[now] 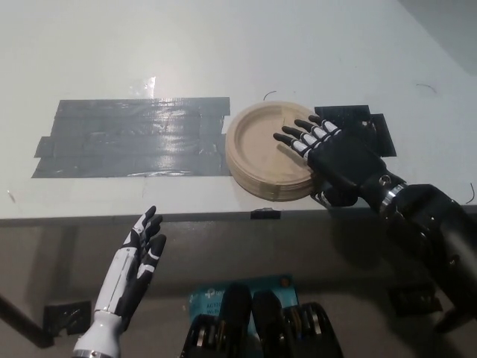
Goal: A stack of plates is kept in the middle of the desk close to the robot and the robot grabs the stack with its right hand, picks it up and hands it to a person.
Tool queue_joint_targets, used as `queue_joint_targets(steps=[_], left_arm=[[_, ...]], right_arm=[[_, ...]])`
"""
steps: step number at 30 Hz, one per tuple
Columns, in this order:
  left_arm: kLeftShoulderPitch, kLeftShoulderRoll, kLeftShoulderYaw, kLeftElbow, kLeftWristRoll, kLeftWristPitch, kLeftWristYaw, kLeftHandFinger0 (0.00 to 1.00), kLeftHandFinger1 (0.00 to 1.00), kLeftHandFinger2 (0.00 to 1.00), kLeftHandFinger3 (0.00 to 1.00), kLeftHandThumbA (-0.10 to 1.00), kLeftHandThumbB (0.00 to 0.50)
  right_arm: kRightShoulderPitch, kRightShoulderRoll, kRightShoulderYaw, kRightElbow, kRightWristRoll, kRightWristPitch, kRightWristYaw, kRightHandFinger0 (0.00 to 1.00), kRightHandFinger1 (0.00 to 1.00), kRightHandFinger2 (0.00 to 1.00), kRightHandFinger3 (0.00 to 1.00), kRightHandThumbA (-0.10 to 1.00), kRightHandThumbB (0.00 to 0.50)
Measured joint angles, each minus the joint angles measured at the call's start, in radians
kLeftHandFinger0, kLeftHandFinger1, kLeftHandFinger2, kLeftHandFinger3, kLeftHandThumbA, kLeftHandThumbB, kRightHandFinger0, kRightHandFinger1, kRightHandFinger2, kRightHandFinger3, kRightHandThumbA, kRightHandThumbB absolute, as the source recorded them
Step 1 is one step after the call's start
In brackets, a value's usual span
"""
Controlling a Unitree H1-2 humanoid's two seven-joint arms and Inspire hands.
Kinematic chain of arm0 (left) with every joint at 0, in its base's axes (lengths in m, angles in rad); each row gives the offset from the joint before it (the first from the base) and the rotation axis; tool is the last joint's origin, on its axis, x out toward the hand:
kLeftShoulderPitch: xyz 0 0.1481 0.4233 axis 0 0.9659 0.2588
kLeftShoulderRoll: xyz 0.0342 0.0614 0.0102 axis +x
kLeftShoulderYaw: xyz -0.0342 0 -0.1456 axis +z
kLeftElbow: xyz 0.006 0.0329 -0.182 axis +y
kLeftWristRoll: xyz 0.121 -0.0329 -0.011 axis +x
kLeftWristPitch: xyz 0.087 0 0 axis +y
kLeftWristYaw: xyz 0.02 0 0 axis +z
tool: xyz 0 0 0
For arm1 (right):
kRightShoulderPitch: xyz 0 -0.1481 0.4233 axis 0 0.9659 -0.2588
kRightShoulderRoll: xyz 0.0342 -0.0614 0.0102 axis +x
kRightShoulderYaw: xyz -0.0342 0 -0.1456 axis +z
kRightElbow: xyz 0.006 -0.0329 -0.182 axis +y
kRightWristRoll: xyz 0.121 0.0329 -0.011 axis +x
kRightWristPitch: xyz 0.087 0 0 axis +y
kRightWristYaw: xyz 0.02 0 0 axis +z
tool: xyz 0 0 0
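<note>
1. Near the table's front edge, a stack of round tan wooden plates (267,155) lies flat, within reach of the right arm.
2. Black right robot hand (328,153) lies over the stack's right rim, fingers (298,139) spread on top, thumb seemingly below: positioned to pinch, apparently not yet clamped.
3. Grey tape patch (134,138) abuts the stack's left side on the white table (223,45).
4. White left robot hand (138,261) rests below the edge, fingers apart, empty.

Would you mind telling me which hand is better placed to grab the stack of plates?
Right. The black right hand is spread open over the stack of plates, fingers above its right side. The white left hand rests open below the desk edge, well away.
</note>
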Motion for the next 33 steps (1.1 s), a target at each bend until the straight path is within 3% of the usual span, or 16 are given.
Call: queue_joint_targets(steps=[3, 5, 6, 7, 10, 11, 12, 13, 14, 15, 19, 21, 22, 25, 31, 33], left_arm=[[0.0, 0.0, -0.001, 0.0, 0.0, 0.001, 0.0, 1.0, 1.0, 1.0, 1.0, 0.91, 0.0], [-0.001, 0.0, -0.001, 0.0, 0.0, 0.001, 0.0, 1.0, 1.0, 1.0, 1.0, 0.91, 0.0], [-0.001, 0.0, -0.002, 0.0, 0.0, 0.002, 0.0, 1.0, 1.0, 1.0, 1.0, 0.91, 0.0], [-0.003, 0.0, -0.003, 0.0, 0.0, 0.002, 0.0, 1.0, 1.0, 1.0, 1.0, 0.91, 0.0], [-0.007, 0.0, -0.006, 0.0, 0.0, 0.002, 0.0, 1.0, 1.0, 1.0, 1.0, 0.91, 0.0], [-0.008, 0.0, -0.007, 0.0, 0.0, 0.002, 0.0, 1.0, 1.0, 1.0, 1.0, 0.91, 0.0], [-0.007, 0.0, -0.007, 0.0, 0.0, 0.002, 0.0, 1.0, 1.0, 1.0, 1.0, 0.91, 0.0], [-0.007, 0.0, -0.007, 0.0, 0.0, 0.002, 0.0, 1.0, 1.0, 1.0, 1.0, 0.91, 0.0], [-0.007, 0.0, -0.008, 0.0, 0.0, 0.002, 0.0, 1.0, 1.0, 1.0, 1.0, 0.93, 0.0], [-0.007, 0.0, -0.008, 0.001, 0.0, 0.003, 0.0, 1.0, 1.0, 1.0, 1.0, 0.94, 0.0], [-0.011, 0.0, -0.013, 0.002, 0.0, 0.004, 0.0, 1.0, 1.0, 1.0, 1.0, 0.95, 0.0], [-0.014, 0.0, -0.014, 0.002, 0.0, 0.005, 0.0, 1.0, 1.0, 1.0, 1.0, 0.95, 0.0], [-0.014, 0.0, -0.014, 0.002, 0.0, 0.006, 0.0, 1.0, 1.0, 1.0, 1.0, 0.94, 0.0], [-0.015, 0.001, -0.015, 0.002, -0.001, 0.007, 0.0, 1.0, 1.0, 1.0, 1.0, 0.91, 0.0], [-0.019, 0.002, -0.016, 0.002, -0.001, 0.008, 0.0, 1.0, 1.0, 1.0, 1.0, 0.9, 0.0], [-0.021, 0.003, -0.016, 0.002, -0.001, 0.008, 0.0, 1.0, 1.0, 1.0, 1.0, 0.9, 0.0]], right_arm=[[-0.012, 0.007, 0.008, 0.021, -0.014, 0.0, -0.015, 1.0, 1.0, 1.0, 1.0, 1.0, 0.478], [-0.026, 0.018, 0.016, 0.043, -0.022, 0.0, -0.031, 1.0, 1.0, 1.0, 1.0, 0.91, 0.473], [-0.033, 0.024, 0.02, 0.055, -0.027, -0.001, -0.039, 1.0, 1.0, 1.0, 1.0, 0.83, 0.472], [-0.042, 0.03, 0.025, 0.075, -0.034, -0.002, -0.056, 1.0, 1.0, 1.0, 1.0, 0.42, 0.413], [-0.072, 0.049, 0.049, 0.154, -0.052, -0.007, -0.116, 0.83, 0.82, 0.87, 1.0, 0.34, 0.426], [-0.075, 0.051, 0.052, 0.165, -0.054, -0.008, -0.126, 0.55, 0.59, 0.63, 0.85, 0.13, 0.382], [-0.082, 0.059, 0.064, 0.197, -0.063, -0.011, -0.153, 0.11, 0.14, 0.31, 0.58, 0.03, 0.345], [-0.086, 0.065, 0.074, 0.221, -0.07, -0.015, -0.173, 0.0, 0.01, 0.15, 0.4, -0.09, 0.323], [-0.089, 0.069, 0.088, 0.252, -0.079, -0.018, -0.203, 0.0, 0.0, 0.14, 0.4, -0.1, 0.33], [-0.09, 0.071, 0.092, 0.26, -0.081, -0.018, -0.217, 0.0, 0.0, 0.15, 0.39, -0.1, 0.335], [-0.126, 0.101, 0.122, 0.348, -0.109, -0.018, -0.343, 0.0, 0.06, 0.5, 0.14, -0.1, 0.299], [-0.138, 0.113, 0.132, 0.381, -0.118, -0.019, -0.395, 0.0, 0.04, 0.51, 0.12, -0.1, 0.301], [-0.141, 0.116, 0.133, 0.388, -0.12, -0.019, -0.406, 0.0, 0.04, 0.53, 0.2, -0.1, 0.291], [-0.151, 0.133, 0.147, 0.437, -0.127, -0.024, -0.488, 0.0, 0.06, 0.55, 0.24, -0.1, 0.28], [-0.154, 0.133, 0.169, 0.496, -0.144, -0.035, -0.63, 0.0, 0.04, 0.53, 0.24, -0.1, 0.26], [-0.154, 0.129, 0.174, 0.5, -0.148, -0.038, -0.659, 0.0, 0.06, 0.57, 0.16, -0.1, 0.278]])
